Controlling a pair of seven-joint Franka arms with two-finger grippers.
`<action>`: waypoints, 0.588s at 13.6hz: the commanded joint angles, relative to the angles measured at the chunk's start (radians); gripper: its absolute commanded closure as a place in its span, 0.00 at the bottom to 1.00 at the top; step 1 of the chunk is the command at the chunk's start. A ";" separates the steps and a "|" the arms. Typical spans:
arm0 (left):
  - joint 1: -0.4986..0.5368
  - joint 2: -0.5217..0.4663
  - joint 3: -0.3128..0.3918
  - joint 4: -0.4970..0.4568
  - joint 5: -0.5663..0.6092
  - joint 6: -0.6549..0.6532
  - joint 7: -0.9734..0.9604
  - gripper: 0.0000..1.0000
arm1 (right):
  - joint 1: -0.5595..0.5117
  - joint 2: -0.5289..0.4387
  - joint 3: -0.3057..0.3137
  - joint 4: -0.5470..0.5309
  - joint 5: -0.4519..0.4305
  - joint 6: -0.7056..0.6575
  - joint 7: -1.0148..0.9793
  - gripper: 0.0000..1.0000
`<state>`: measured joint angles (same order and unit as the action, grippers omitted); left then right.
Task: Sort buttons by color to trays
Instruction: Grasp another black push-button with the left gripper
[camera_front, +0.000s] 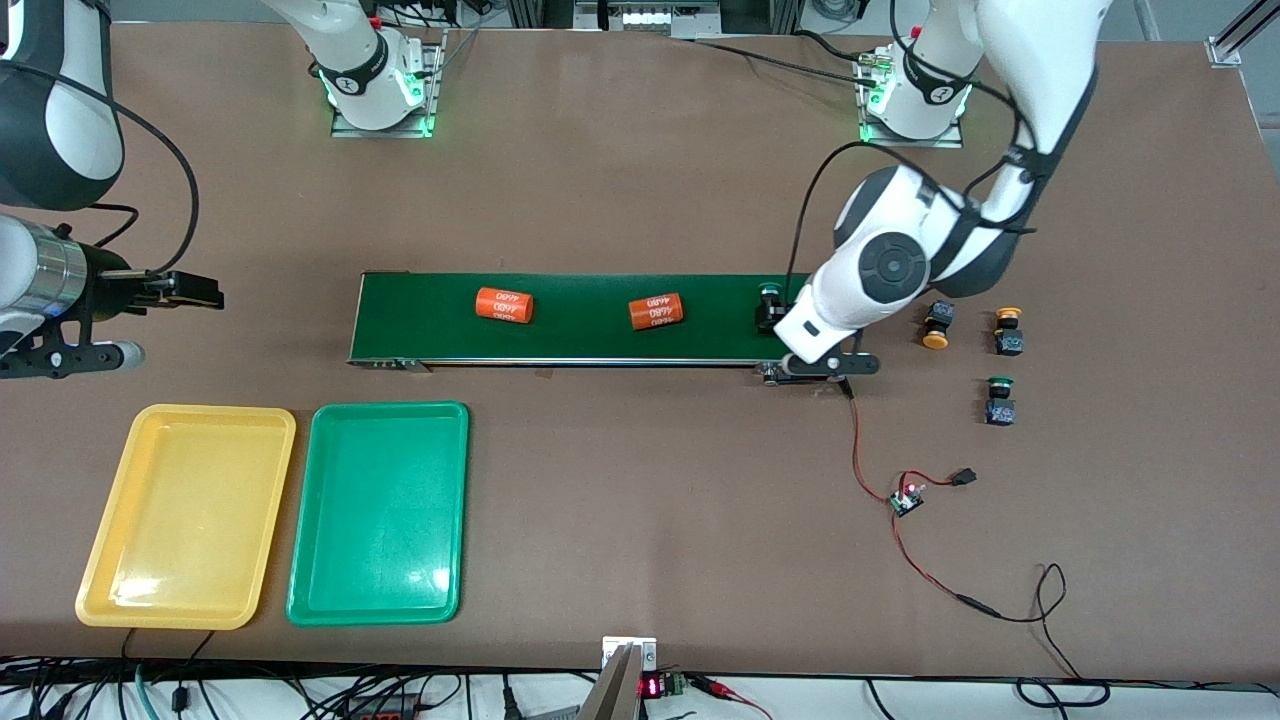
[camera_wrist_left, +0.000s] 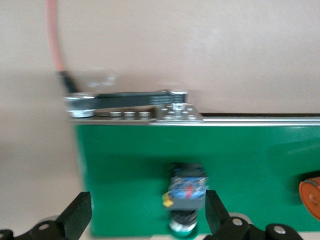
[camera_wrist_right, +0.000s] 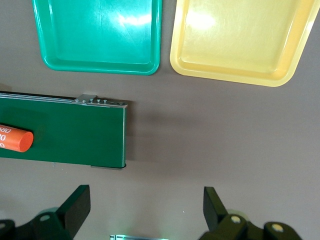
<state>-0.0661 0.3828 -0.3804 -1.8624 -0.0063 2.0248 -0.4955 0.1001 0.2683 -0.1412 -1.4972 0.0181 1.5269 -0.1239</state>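
On the belt (camera_front: 560, 315), at the left arm's end, a green-capped button (camera_wrist_left: 186, 192) is seen lying between the spread fingers of the left claw (camera_wrist_left: 145, 212), untouched. It is judged light, rigid and best gripped across its blocky body. The right claw (camera_wrist_right: 145, 210), spread wide, waits empty over the surface (camera_front: 640, 500) near the trays (camera_front: 380, 510).

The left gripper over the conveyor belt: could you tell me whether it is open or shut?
Open: the left gripper has its fingers spread either side of a green button on the belt.
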 joint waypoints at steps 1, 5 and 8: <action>0.017 -0.010 0.104 0.083 0.009 -0.113 0.017 0.00 | -0.011 -0.003 0.003 -0.003 0.008 -0.001 -0.022 0.00; 0.026 0.031 0.270 0.124 0.106 -0.095 0.325 0.00 | -0.011 -0.003 0.003 -0.003 0.008 -0.001 -0.022 0.00; 0.045 0.131 0.348 0.216 0.111 -0.054 0.545 0.00 | -0.013 -0.003 0.002 -0.003 0.006 0.005 -0.023 0.00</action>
<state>-0.0213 0.4268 -0.0714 -1.7374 0.0814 1.9588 -0.0787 0.0949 0.2684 -0.1412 -1.4989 0.0181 1.5274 -0.1294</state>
